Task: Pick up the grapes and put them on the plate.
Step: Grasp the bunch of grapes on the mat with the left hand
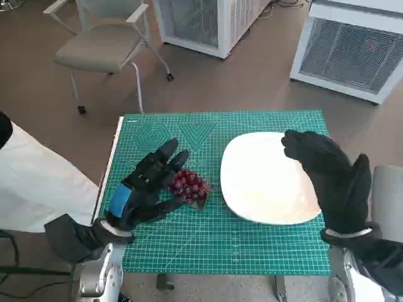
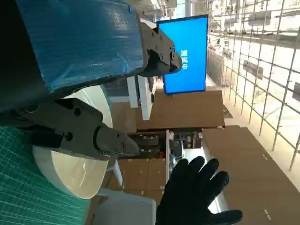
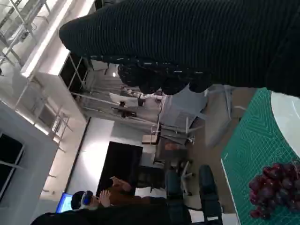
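Note:
A bunch of dark red grapes [image 1: 189, 185] lies on the green cutting mat [image 1: 252, 242], just left of the white plate [image 1: 252, 189]. My left hand [image 1: 143, 187] hovers beside the bunch on its left, long fingers [image 1: 165, 155] past its far side and the thumb reaching toward its near side, fingers apart. In the left wrist view my left hand [image 2: 79, 42] shows spread fingers [image 2: 112, 140] with nothing between them; the grapes are hidden there. My right hand [image 1: 330, 179] hovers over the plate's right rim, holding nothing, fingers spread [image 2: 197, 192]. The right wrist view shows the grapes [image 3: 276, 190] resting on the mat.
A grey chair [image 1: 104, 44] and two white slatted units [image 1: 208, 22] [image 1: 352, 47] stand on the floor beyond the table. A person in white [image 1: 31, 182] is close to the table's left side. Another person [image 3: 101, 199] sits far off.

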Tool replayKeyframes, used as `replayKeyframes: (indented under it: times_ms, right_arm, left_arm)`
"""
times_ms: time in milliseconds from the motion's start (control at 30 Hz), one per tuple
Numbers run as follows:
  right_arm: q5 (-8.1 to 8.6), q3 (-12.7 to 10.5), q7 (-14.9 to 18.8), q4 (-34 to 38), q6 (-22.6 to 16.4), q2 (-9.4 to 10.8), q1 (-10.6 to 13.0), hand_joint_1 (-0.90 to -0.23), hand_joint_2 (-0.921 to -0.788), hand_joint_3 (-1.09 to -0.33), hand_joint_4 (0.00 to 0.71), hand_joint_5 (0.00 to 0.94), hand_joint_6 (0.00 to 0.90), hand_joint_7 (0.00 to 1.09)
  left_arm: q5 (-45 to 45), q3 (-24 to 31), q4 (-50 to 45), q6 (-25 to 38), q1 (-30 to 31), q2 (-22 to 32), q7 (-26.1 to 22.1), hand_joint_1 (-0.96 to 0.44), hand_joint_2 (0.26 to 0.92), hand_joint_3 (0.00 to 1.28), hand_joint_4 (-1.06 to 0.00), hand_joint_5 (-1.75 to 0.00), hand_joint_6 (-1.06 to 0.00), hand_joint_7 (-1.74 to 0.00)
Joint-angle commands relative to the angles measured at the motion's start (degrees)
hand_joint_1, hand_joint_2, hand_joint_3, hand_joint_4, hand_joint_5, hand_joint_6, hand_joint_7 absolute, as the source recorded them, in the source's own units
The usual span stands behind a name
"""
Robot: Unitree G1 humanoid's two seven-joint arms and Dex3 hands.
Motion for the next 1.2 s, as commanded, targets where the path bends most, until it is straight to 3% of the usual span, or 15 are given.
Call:
replayKeyframes:
  times_ms: [33, 1200]
  right_arm:
    - [-0.31, -0.19, 0.19, 0.37, 0.71, -0.33, 1.40, -0.440, -0.921, -0.631, 0.434, 0.613, 0.186, 0.94]
    - [-0.12, -0.48, 0.29, 0.71, 0.89, -0.52, 1.33, -0.439, -0.921, -0.632, 0.431, 0.615, 0.185, 0.94]
  left_arm:
    - [0.30, 0.08, -0.03, 0.07, 0.70, 0.46, 0.09, -0.04, 0.921, 0.06, -0.29, 0.00, -0.30, 0.00]
    - [0.78, -0.09, 0.80, -0.28, 0.38, 0.42, 0.21, -0.06, 0.921, 0.06, -0.29, 0.00, -0.30, 0.00]
